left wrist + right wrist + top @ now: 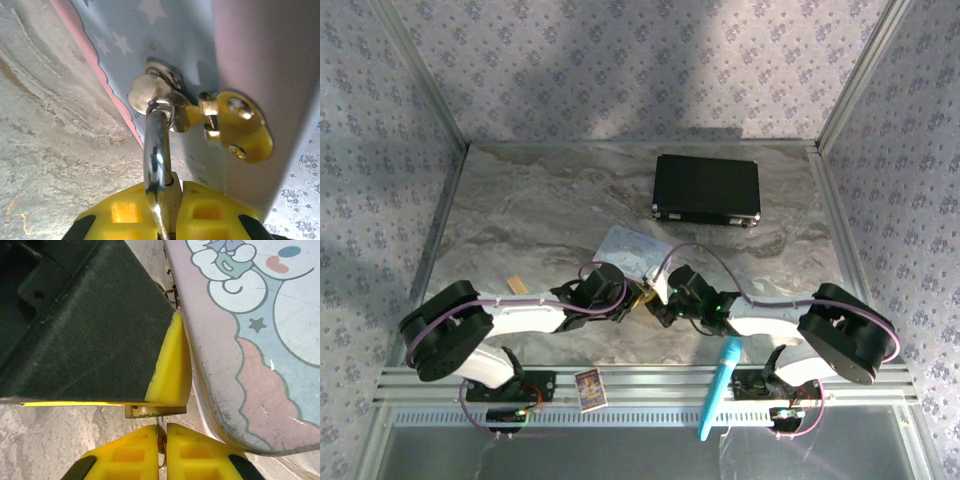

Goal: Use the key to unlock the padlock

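Top view: left hand and right hand tip to tip beside tin on surface; left wrist: left hand clamped on padlock, hooked through tin's hasp; right wrist: right hand pinched shut on key, tip at padlock's underside.

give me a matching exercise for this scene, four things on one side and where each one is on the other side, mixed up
Things:
1. padlock
2. key
3. black case
4. teal object

Places:
A. far part of the table, a little right of centre
B. pinched in the right gripper
C. lying across the near rail
D. held in the left gripper, shackle hooked onto the pastel tin

Pairs: 1-D, 2-B, 3-A, 4-C
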{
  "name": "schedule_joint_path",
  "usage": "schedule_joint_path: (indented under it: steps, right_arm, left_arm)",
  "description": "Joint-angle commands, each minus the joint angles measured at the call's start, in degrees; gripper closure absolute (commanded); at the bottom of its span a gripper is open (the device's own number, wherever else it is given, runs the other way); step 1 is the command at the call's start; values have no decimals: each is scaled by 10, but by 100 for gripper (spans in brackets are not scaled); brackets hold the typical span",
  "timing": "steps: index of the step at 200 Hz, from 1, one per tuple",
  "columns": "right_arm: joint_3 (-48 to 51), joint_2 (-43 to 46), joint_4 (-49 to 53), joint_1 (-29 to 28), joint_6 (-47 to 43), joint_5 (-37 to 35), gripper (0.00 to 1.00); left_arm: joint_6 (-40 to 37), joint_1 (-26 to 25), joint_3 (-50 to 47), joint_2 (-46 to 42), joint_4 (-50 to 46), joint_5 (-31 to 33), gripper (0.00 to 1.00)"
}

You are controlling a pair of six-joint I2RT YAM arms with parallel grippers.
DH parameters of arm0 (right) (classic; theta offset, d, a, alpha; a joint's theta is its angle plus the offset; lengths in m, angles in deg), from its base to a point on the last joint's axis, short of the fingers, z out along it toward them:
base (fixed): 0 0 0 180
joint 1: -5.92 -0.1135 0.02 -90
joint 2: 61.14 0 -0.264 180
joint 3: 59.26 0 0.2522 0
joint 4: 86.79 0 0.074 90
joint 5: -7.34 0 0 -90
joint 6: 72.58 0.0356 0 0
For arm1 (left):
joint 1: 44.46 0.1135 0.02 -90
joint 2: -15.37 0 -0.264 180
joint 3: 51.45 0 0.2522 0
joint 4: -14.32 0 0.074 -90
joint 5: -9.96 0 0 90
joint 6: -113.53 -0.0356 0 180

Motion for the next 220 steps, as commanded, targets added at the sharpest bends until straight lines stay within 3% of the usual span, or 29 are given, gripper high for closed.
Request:
schedule_joint_path:
  steps: [1,39,70,125,164,177,196,220]
  right_arm:
    - [9,-4,-63,44,47,59,93]
    - [22,-35,-96,109,116,146,93]
    - [18,-35,-73,121,124,127,87]
    - [23,1,-35,96,146,107,61]
    - [41,97,19,109,237,47,40]
    - [31,129,55,111,268,0,27]
    - [-11,138,116,123,286,-38,25]
    - [-85,82,175,138,302,-43,24]
  left_arm:
    - [-23,-18,-6,-23,17,-41,100]
    - [-40,-27,1,-27,16,-40,100]
    - [-36,-31,-3,-24,16,-33,100]
    - [-34,-25,-16,-5,-3,-12,100]
    - [-36,-24,-10,7,-14,-7,100]
    - [-44,-24,-2,6,-34,-4,100]
    - [-55,-24,3,-1,-53,4,100]
    - [-59,-24,3,-8,-68,13,100]
